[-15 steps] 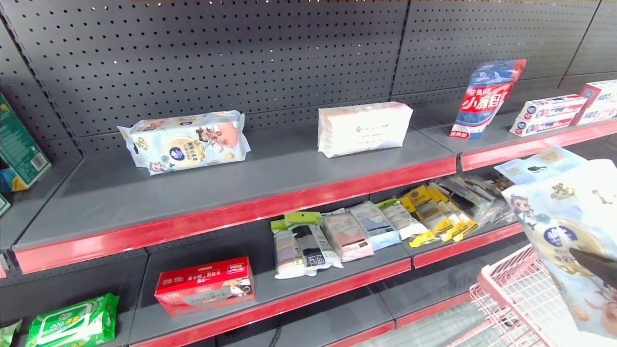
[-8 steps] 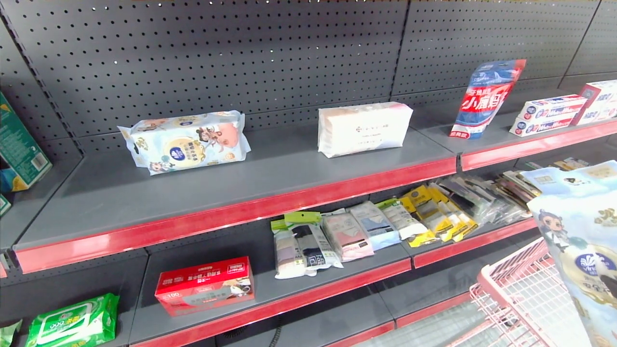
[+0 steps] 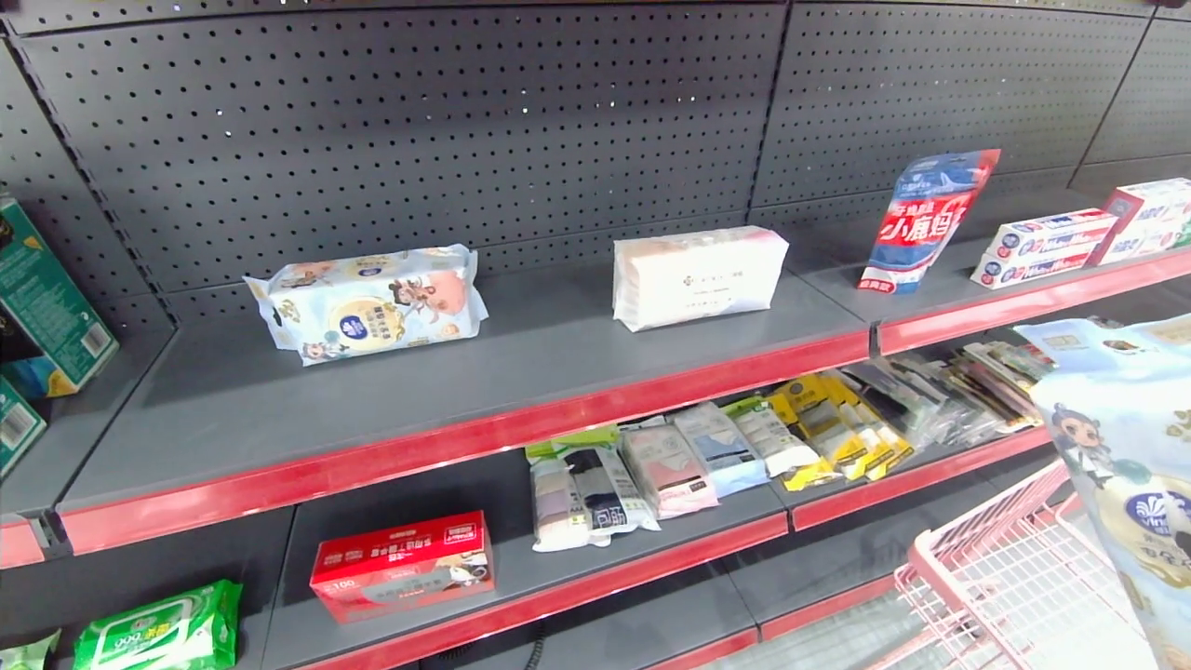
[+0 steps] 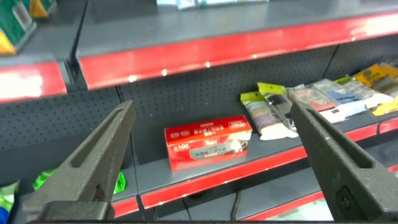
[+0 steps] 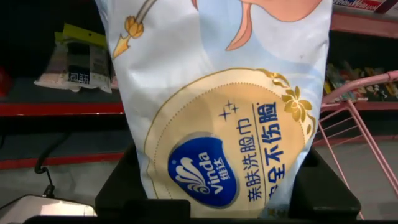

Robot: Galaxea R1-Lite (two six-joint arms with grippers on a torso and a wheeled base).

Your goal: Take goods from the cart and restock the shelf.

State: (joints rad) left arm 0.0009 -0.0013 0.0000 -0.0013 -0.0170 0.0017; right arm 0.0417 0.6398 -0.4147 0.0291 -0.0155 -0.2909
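a: what was the right gripper [image 5: 225,186] doing?
b: it was clamped on a pale blue tissue pack [image 5: 217,93], a finger pressed to each side, with the pack standing upright out of the jaws.
a: and the cart?
b: the pink wire cart [image 3: 1005,577] sat just below and beside that gripper. the pack hung above its rim, not on the shelf [image 3: 521,363].
a: anything like it on the shelf?
b: a matching pack [image 3: 368,302] lay on the shelf's upper level, well apart from the right gripper, toward the robot's left.
a: left gripper [image 4: 212,111]?
b: its fingers stood wide apart, holding nothing. a red box [image 4: 207,145] sat on a lower level ahead of it, framed between the two fingers.
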